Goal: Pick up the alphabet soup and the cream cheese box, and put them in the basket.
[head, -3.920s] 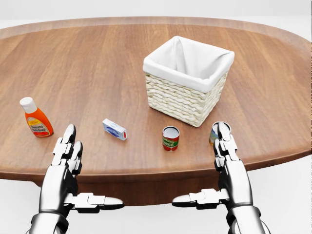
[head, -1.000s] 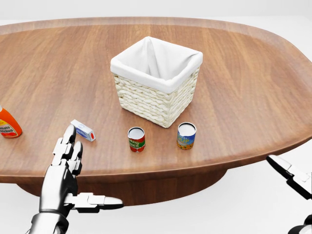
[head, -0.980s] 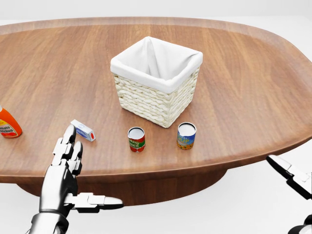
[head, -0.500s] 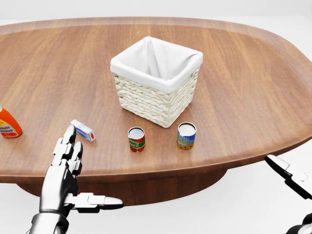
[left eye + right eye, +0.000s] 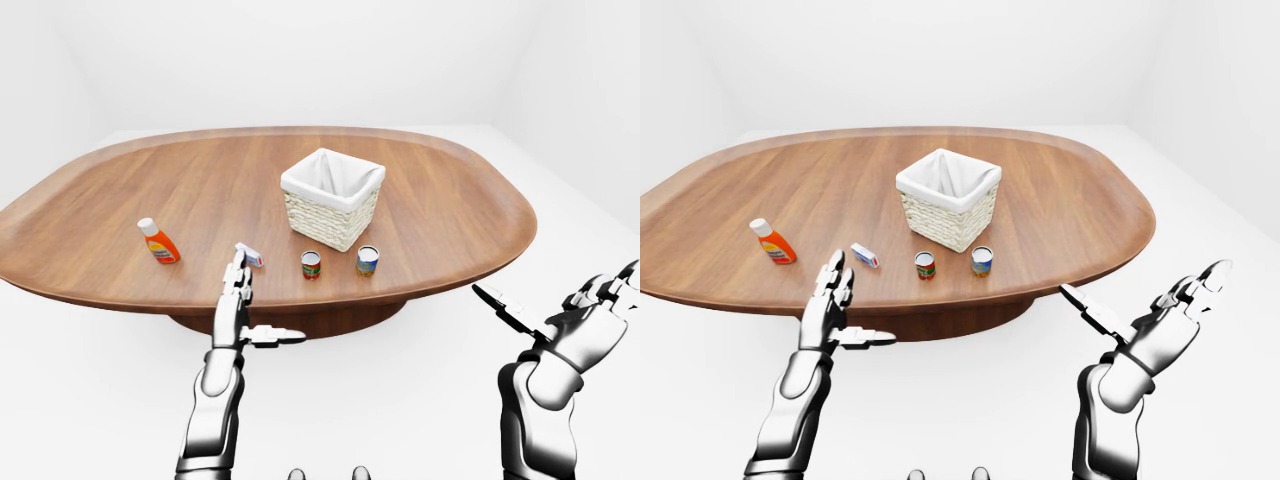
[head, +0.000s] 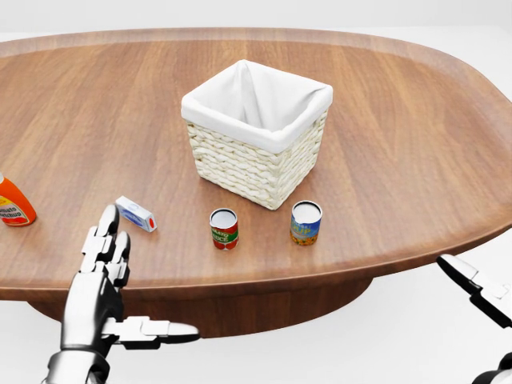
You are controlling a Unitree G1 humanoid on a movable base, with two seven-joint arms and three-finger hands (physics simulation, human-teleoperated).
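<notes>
Just above the left robot hand (image 6: 104,268), whose fingers are spread and empty, lies the small white-and-blue cream cheese box (image 6: 135,214) on the oval wooden worktop (image 6: 416,144). Right of it stand the red-labelled alphabet soup can (image 6: 224,229), a blue-labelled can (image 6: 306,222) and the white-lined wicker basket (image 6: 256,132). Off the worktop's right edge, the right robot hand (image 5: 1160,325) is splayed, holding nothing.

My left silver five-finger hand (image 6: 102,272) stands upright, palm turned inward, its four long fingers (image 6: 106,232) extended upward and held side by side, while the thumb (image 6: 156,328) juts out sideways toward my right; nothing lies within its grasp. Its chrome forearm (image 5: 215,410) rises nearly vertical beneath it. My right silver five-finger hand (image 5: 1170,315) is swung well out to my right, fingers splayed wide and angled up and outward, thumb (image 5: 1090,308) pointing back toward my left hand, holding nothing. Its forearm (image 5: 1110,420) tilts outward from the elbow.
</notes>
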